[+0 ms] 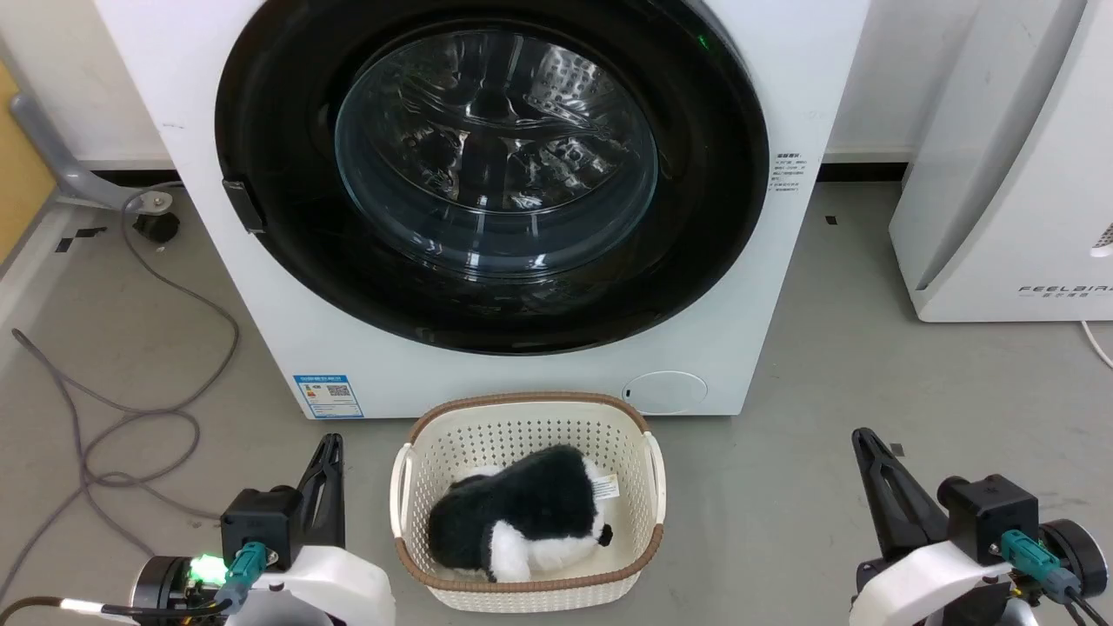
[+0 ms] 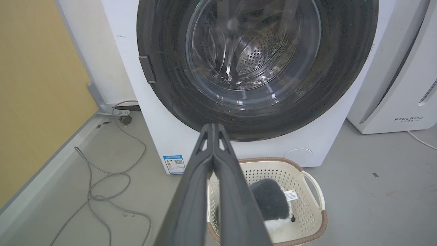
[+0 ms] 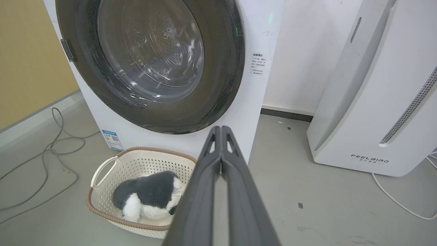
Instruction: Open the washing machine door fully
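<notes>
My left pincer sits at the lower left of the head view, its two dark fingers pressed together on nothing; my right pincer sits at the lower right, likewise pressed together and empty; both hover over the grey floor, well apart from the machine, tips pointing toward it. The washing machine stands straight ahead of me, white and wide; the washing machine door lies flush against its front, closed, a glossy black ring around a clear bulging window through which I see the perforated steel drum; a small dark tab sits on the door's left edge; a blue sticker is low on the front at the left, and a round flap is low at the right. Just in front of the machine, between my two arms, a cream basket with a brown rim rests on the floor; a black-and-white plush toy lies inside it. A grey cable loops over the floor at my left; a white appliance lettered FEELBIRD stands at my right, near the machine but apart from it. In my left wrist view the joined fingers line up with the door's lower rim; in the right wrist view they point at the machine's lower right corner.
</notes>
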Tool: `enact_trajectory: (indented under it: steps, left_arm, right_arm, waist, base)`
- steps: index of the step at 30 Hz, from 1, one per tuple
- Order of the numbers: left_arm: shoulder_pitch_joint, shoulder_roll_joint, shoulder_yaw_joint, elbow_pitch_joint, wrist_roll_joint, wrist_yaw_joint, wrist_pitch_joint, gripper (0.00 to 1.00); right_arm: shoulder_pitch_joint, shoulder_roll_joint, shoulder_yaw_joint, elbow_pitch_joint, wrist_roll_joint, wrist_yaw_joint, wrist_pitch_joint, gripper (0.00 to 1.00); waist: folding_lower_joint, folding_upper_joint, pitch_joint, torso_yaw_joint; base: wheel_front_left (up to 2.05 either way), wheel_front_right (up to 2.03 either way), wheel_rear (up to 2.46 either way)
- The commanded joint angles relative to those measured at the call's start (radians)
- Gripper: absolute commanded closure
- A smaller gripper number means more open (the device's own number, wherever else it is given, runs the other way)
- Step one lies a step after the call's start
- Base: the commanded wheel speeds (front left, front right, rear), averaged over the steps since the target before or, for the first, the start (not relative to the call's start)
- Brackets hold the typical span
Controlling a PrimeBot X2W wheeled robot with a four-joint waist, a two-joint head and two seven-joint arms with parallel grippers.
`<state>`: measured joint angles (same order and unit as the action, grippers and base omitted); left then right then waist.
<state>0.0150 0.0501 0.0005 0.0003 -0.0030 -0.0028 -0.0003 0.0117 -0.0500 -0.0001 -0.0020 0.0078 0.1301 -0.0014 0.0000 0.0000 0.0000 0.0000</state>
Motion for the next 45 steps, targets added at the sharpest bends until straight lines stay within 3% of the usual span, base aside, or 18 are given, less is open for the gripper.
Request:
enact_trajectory:
  steps: [1,2,3,26,27,28,35,45]
  left_arm:
    - [-0.015,0.000,0.000,0.000,0.003,0.003,0.000,1.00]
    - [-0.015,0.000,0.000,0.000,0.003,0.003,0.000,1.00]
    - [0.000,0.000,0.000,0.000,0.000,0.000,0.000,0.00]
    - [-0.011,0.000,-0.020,-0.012,-0.007,0.041,-0.045,0.00]
    - [-0.012,0.000,-0.021,-0.012,-0.007,0.043,-0.047,0.00]
    - [-0.012,0.000,-0.021,-0.013,-0.007,0.044,-0.049,0.00]
    - [-0.018,0.000,-0.025,-0.020,-0.007,0.056,-0.063,0.00]
    - [-0.039,0.000,-0.032,-0.034,-0.007,0.072,-0.084,0.00]
  right_arm:
    - [-0.012,0.000,0.000,0.002,-0.008,0.001,0.001,1.00]
    - [-0.012,0.000,0.000,0.002,-0.008,0.001,0.001,1.00]
    - [0.000,0.000,0.000,0.000,0.000,0.000,0.000,0.00]
    - [-0.005,0.000,-0.026,-0.042,0.133,0.000,-0.044,0.00]
    - [-0.006,0.000,-0.026,-0.043,0.140,0.000,-0.046,0.54]
    - [-0.006,0.000,-0.025,-0.045,0.147,0.000,-0.049,1.00]
    - [-0.021,0.000,-0.037,-0.034,0.268,0.000,-0.063,1.00]
    - [-0.107,0.000,-0.088,0.051,0.671,0.000,-0.054,1.00]
  waist:
    - [0.0000,0.0000,0.000,0.000]
    - [0.0000,0.0000,0.000,0.000]
    - [0.0000,0.0000,0.000,0.000]
    - [0.0000,0.0000,0.007,0.002]
    - [0.0000,0.0000,0.008,0.002]
    - [0.0000,0.0000,0.009,0.003]
    - [0.0000,0.0000,0.017,0.004]
    - [0.0000,0.0000,0.049,0.008]
  base:
    - [0.00,0.00,0.00]
    - [0.00,0.00,0.00]
    - [0.00,0.00,0.00]
    - [0.00,0.00,0.00]
    - [0.00,0.00,0.00]
    - [0.00,0.00,0.00]
    - [0.00,0.00,0.00]
    - [0.00,0.00,0.00]
